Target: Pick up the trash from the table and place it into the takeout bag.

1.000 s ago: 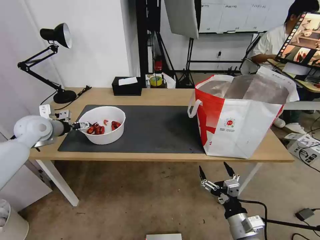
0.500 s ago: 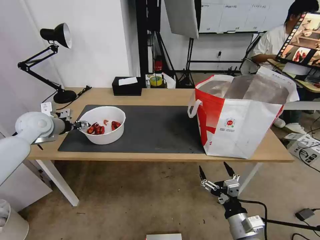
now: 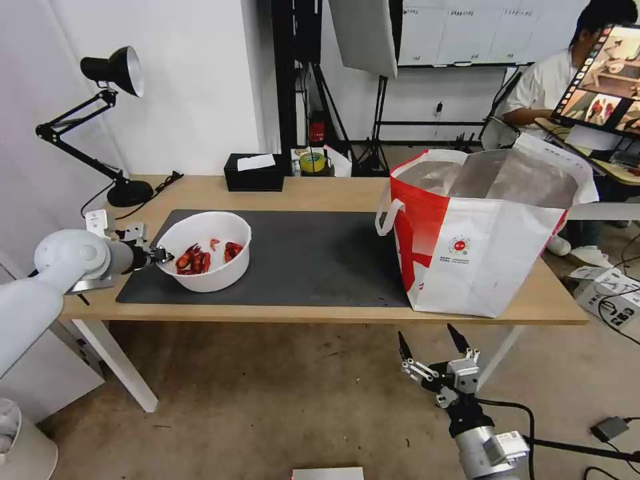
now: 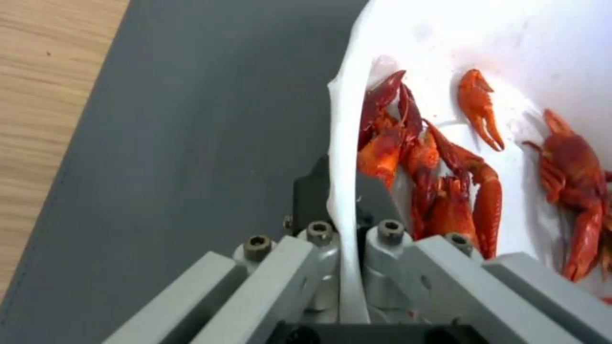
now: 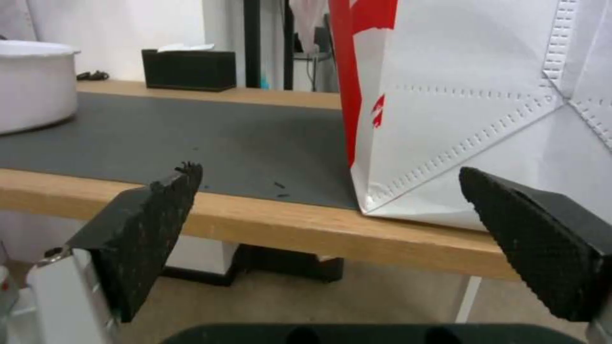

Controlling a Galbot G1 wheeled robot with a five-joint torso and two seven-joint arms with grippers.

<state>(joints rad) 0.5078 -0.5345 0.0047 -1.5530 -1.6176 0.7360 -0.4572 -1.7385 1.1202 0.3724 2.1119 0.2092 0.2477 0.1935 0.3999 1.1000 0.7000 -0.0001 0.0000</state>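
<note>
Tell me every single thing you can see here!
Bowl: one, white, on the mat's left end.
Crayfish scraps: several, red, inside the bowl.
Mat: one, dark grey, on the table.
Table: one, light wood, white legs.
Takeout bag: one, white and red, foil-lined, open, on the table's right end.
Tissue box: one, black, at the table's back edge.
Desk lamp: one, black, back-left corner.
Left pincer: shut on the bowl's rim.
Right pincer: open, below the table's front edge.
</note>
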